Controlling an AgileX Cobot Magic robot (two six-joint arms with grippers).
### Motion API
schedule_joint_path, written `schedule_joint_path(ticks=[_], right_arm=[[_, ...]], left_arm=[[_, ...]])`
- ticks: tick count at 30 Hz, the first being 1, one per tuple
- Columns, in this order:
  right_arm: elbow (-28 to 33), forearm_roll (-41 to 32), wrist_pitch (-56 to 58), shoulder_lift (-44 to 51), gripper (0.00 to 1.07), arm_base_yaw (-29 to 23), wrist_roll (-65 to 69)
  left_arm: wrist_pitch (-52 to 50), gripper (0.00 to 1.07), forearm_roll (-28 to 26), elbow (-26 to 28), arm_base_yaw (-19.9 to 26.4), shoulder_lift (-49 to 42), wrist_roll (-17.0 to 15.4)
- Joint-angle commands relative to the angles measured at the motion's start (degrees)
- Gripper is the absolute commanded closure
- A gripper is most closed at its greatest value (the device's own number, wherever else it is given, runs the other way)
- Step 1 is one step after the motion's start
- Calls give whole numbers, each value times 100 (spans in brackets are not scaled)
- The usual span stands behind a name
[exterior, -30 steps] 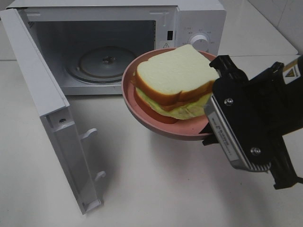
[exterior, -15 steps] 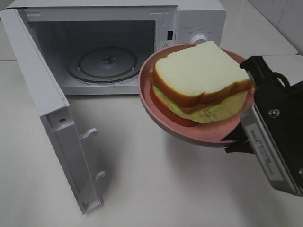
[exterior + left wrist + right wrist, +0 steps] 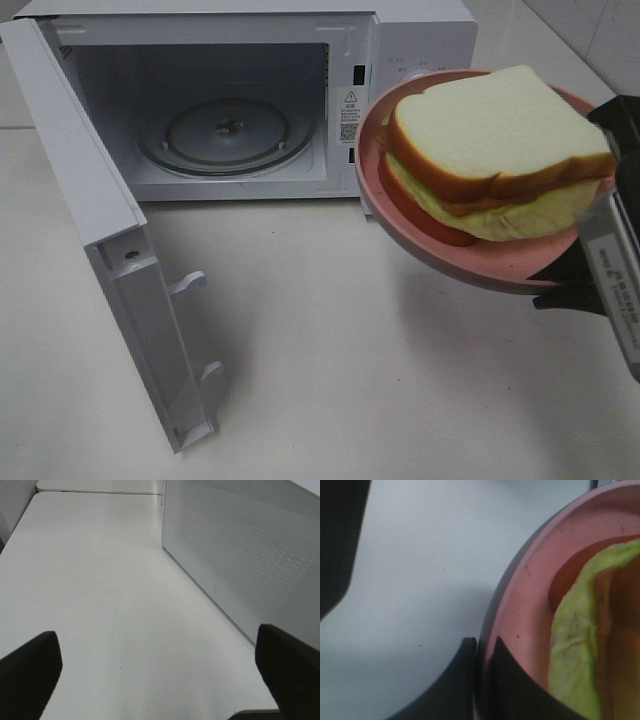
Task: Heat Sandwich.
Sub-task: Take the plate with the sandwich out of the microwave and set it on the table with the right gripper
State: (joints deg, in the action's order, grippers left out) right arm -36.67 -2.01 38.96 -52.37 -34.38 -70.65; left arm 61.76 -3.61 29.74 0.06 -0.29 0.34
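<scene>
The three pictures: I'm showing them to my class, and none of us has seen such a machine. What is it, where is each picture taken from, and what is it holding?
It is a robot with two arms, each ending in a gripper.

The high view looks down on a white table and a white microwave oven whose door is open, with a glass turntable inside.

The other two pictures come from cameras on the wrists. The left gripper is open and empty over the table, beside the microwave.

The right gripper is shut on the rim of a round pink plate, held in the air in front of the microwave. On the plate lies the sandwich: white bread, tan crusts, green and reddish filling.
</scene>
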Motion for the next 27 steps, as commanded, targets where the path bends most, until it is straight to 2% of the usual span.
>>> schedule_joint_path(ticks=[1,13,27], right_arm=[[-29,424,-63,103,106,6,567],[-29,1644,138,103,105,6,2601],[-29,2269,630,103,105,6,4446]], left_arm=[[-17,9,-6,-23,11,-29,-34],[-17,9,-6,-23,11,-29,-34],[-17,9,-6,-23,11,-29,-34]])
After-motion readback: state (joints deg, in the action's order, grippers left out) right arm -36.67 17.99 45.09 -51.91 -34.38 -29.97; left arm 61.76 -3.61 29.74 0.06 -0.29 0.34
